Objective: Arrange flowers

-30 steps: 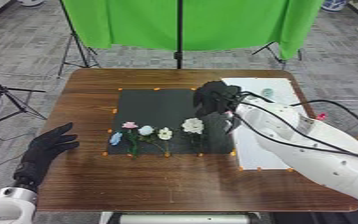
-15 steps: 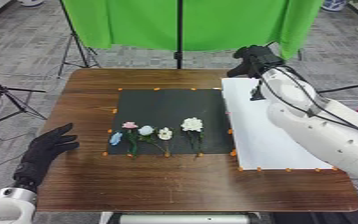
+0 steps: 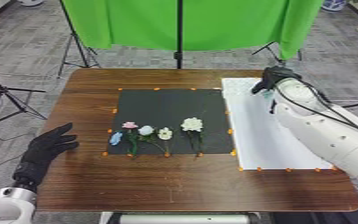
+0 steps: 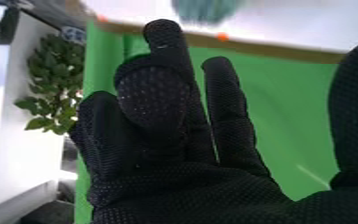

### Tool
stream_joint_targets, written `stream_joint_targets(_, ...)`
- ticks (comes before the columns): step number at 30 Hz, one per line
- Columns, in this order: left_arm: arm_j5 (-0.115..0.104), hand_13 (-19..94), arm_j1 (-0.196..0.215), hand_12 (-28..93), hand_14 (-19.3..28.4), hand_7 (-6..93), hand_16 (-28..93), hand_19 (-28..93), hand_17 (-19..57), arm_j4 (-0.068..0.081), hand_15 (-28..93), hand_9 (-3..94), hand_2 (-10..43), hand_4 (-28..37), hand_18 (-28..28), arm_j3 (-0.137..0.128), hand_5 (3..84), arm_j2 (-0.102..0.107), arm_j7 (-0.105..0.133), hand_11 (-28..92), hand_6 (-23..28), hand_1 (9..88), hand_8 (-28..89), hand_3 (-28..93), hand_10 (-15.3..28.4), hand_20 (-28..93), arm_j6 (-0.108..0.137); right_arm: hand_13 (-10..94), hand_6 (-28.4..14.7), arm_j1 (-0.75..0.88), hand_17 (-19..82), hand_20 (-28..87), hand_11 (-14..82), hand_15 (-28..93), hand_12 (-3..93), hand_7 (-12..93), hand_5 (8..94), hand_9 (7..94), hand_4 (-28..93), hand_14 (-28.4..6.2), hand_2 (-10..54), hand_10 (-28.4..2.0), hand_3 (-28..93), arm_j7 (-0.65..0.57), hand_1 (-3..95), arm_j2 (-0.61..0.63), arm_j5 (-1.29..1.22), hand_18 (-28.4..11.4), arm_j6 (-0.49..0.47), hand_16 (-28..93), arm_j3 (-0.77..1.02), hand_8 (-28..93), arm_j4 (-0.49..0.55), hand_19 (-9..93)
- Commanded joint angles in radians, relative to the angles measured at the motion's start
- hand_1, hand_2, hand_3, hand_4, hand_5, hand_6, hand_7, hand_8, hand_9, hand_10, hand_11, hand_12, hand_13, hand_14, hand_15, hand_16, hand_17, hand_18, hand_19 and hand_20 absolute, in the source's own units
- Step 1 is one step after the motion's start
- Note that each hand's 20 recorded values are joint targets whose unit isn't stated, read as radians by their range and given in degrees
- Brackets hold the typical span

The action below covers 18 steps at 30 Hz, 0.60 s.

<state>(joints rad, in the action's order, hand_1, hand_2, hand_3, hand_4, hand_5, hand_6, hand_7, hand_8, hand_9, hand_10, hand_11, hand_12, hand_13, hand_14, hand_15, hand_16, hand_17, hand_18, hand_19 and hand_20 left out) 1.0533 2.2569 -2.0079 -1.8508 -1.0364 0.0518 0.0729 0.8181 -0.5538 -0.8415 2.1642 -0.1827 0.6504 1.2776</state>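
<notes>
Right hand [image 3: 277, 77]: pulled in from beyond the table's far edge half a second ago; I now have it over the far right of the white sheet [image 3: 278, 142].
Left hand [image 3: 44, 150]: parked at the near left, fingers loosely spread, nothing in them.
Blue flower [image 3: 115, 138]: leftmost on the black mat [image 3: 156, 106]; its stem is hard to make out, so I'd come in just under the head.
Pink flower [image 3: 129, 124]: a little farther and to the right; thin green stem, likely bendy, best pinched below the petals.
Pale blue flower [image 3: 146, 130]: beside the pink one; its stem seems to run close to its right neighbour's, so I'd expect a tug to drag both.
Cream flower [image 3: 165, 134]: small head, surely light; I'd lift slowly in case it snags.
White flower [image 3: 191, 124]: biggest head, apart on the right; probably top-heavy, so I'd grip high on the stem, or it may swing. Soft petals would crush under my glove.
Pale green thing [image 3: 270, 96]: on the sheet by my right hand; I can't tell what it is, so I'd look before closing on it.
Right hand's fingers: partly straight, partly bent, thumb well apart, pinching nothing.
</notes>
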Motion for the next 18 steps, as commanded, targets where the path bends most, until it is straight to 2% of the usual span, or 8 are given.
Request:
stream_joint_targets(1,0.005,38,0.007,13,19.9,7.8,-1,20,5.4,0.003,29,43.2,13.6,-28.3,16.2,0.003,41.4,-0.010,-0.007,21,5.3,24.0,-5,61,14.8,21,-0.008,83,0.9,0.040,55,55,16.9,63,23.6,11,49.3,68.9,-13,-6.4,-9.5,-16.5,63,-0.019,27.7,-0.020,0.025,-18.8,0.010,33,-0.024,-8,-0.012,93)
stream_joint_targets(5,0.005,38,0.007,13,19.9,7.9,-1,20,5.4,0.003,29,43.2,13.6,-28.3,16.2,0.002,41.4,-0.009,-0.007,21,5.3,23.9,-5,61,14.8,21,-0.006,84,0.8,0.057,56,55,17.0,62,22.5,12,53.0,70.3,-14,-5.5,-9.5,-15.5,65,-0.034,33.5,-0.016,-0.003,-18.0,0.034,33,-0.027,-9,-0.003,93)
stream_joint_targets(8,0.005,38,0.010,13,20.0,7.8,-1,20,5.4,0.001,29,43.2,13.6,-28.3,16.2,0.001,41.4,-0.011,-0.008,21,5.3,24.1,-5,61,14.8,21,-0.004,86,1.2,0.071,57,53,18.8,61,22.2,16,58.8,73.5,-16,-3.8,-9.5,-13.9,67,-0.034,45.0,-0.009,-0.015,-16.4,0.132,33,-0.042,-9,-0.003,93)
stream_joint_targets(9,0.004,38,0.008,13,19.9,7.8,-1,20,5.4,0.003,29,43.2,13.6,-28.3,16.2,0.002,41.4,-0.011,-0.008,21,5.3,24.0,-5,61,14.8,21,-0.006,86,1.2,0.073,58,52,17.4,60,25.0,17,60.5,74.7,-17,-3.5,-9.5,-13.3,66,-0.036,47.4,-0.005,-0.017,-15.9,0.173,34,-0.050,-9,-0.001,93)
stream_joint_targets(11,0.005,38,0.010,13,19.9,7.8,0,20,5.4,0.002,29,43.2,13.6,-28.3,16.2,0.001,41.3,-0.013,-0.009,21,5.3,24.0,-5,61,14.8,21,-0.005,88,0.2,0.079,59,52,10.7,59,33.3,19,64.9,79.7,-17,-2.7,-9.5,-11.3,61,-0.032,55.2,0.002,-0.038,-15.0,0.233,34,-0.052,3,0.006,93)
stream_joint_targets(13,0.004,38,0.010,13,20.0,7.8,-1,20,5.4,0.002,28,43.2,13.6,-28.3,16.2,0.000,41.3,-0.013,-0.008,21,5.3,24.1,-5,61,14.8,21,-0.005,89,-0.8,0.086,60,52,7.4,59,36.9,22,69.2,83.5,-17,-2.1,-9.5,-10.1,58,-0.031,59.8,0.013,-0.046,-14.2,0.281,34,-0.049,8,0.022,93)
stream_joint_targets(18,0.005,38,0.013,13,19.9,7.7,0,20,5.4,-0.001,28,43.3,13.6,-28.3,16.2,-0.003,41.3,-0.012,-0.007,21,5.4,24.0,-5,61,14.8,21,-0.005,91,-2.3,0.162,62,51,7.8,58,38.0,22,76.0,88.0,-16,-1.4,-9.5,-9.8,59,-0.051,63.1,0.052,-0.238,-13.2,0.377,35,0.074,11,0.159,93)
